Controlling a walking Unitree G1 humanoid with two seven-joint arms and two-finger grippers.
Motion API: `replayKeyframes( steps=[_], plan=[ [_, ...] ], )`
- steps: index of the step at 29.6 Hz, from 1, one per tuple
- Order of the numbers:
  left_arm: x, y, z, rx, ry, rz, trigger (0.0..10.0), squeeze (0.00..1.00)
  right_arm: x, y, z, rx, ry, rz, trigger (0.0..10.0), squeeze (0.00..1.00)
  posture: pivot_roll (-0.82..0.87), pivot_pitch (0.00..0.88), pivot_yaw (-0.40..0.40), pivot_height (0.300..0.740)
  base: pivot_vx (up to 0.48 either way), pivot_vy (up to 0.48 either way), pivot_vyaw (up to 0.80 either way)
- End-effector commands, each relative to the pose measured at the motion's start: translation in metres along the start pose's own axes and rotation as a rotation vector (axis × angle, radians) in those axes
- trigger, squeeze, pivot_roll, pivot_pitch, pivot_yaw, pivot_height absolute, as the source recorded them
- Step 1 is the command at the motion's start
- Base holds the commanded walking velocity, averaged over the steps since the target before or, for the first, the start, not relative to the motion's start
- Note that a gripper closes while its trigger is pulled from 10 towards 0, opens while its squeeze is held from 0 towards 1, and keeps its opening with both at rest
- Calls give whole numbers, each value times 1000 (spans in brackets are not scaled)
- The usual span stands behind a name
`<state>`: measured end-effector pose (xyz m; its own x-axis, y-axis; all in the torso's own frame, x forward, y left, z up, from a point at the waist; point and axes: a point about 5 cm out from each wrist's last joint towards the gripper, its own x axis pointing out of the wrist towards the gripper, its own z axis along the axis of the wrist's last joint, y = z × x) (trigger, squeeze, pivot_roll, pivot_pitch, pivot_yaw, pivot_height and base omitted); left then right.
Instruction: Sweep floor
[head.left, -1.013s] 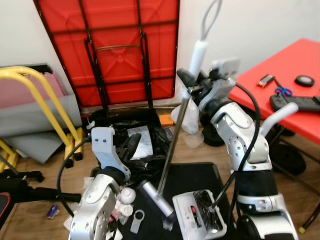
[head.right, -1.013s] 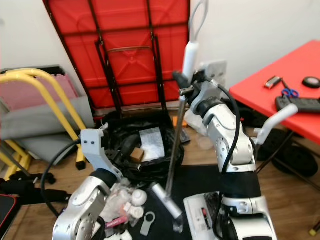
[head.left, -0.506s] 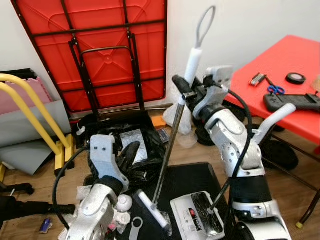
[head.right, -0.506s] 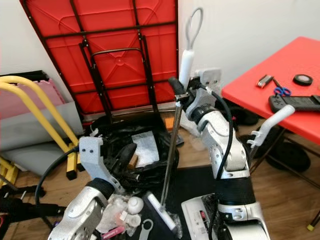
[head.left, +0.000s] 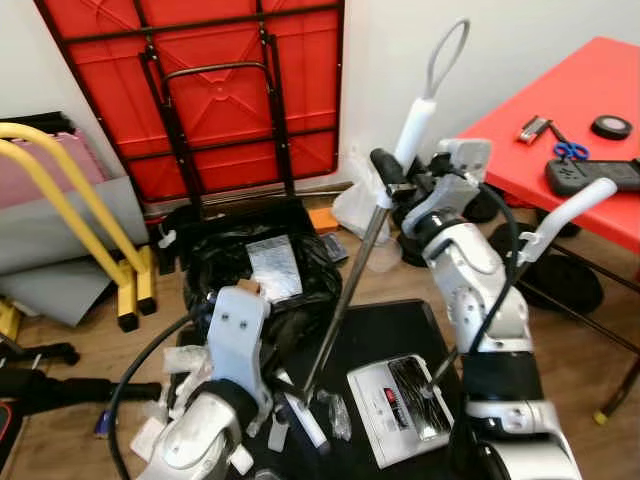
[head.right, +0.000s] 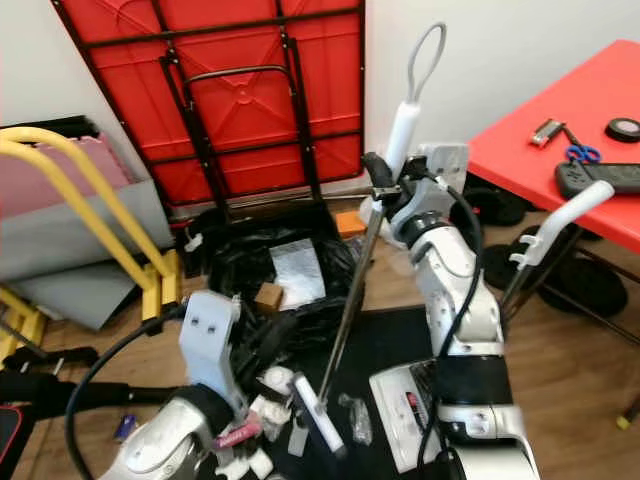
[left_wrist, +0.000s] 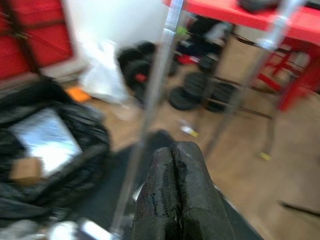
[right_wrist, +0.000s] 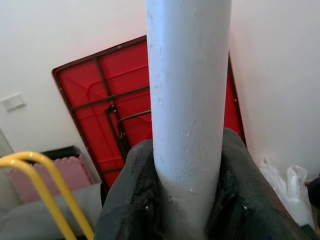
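My right gripper is shut on the broom, on the lower part of its white handle; the right wrist view shows the fingers clamped round the white handle. The metal pole slants down to the white broom head, which rests on a black mat. White crumpled litter and a clear plastic scrap lie beside the head. My left gripper is shut with nothing in it, low and to the left of the pole, its wrist block above the litter.
A black rubbish bag holding a silvery packet lies behind the mat. A white flat device sits on the mat's right side. A folded red table leans on the wall, a yellow frame stands left, a red table with weights under it right.
The whole view has shifted. The broom's top now leans further right and its head has slid a little left toward the litter. My left arm has come up closer to the pole.
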<state>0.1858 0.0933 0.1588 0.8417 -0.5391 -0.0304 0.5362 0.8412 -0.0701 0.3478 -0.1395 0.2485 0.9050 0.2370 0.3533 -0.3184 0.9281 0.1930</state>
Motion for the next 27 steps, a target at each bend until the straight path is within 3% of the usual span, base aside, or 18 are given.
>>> replayKeyframes(
  steps=[1,7,12,27],
  plan=[
    [-3,-12,1,-6,5,-202,10000,0,4,4,10,28,-65,19,10000,0,18,284,60,740,0,0,0],
    [-11,-16,9,-4,-27,-228,10000,0,12,4,23,6,-129,57,10000,0,38,325,70,740,0,0,0],
    [-16,-11,14,8,-54,-176,10000,0,23,-3,30,-15,-165,46,10000,0,59,347,67,740,0,0,0],
    [-25,-18,15,-20,-31,-206,10000,0,30,-22,27,-85,-187,1,10000,0,81,345,74,740,0,0,0]
  ],
)
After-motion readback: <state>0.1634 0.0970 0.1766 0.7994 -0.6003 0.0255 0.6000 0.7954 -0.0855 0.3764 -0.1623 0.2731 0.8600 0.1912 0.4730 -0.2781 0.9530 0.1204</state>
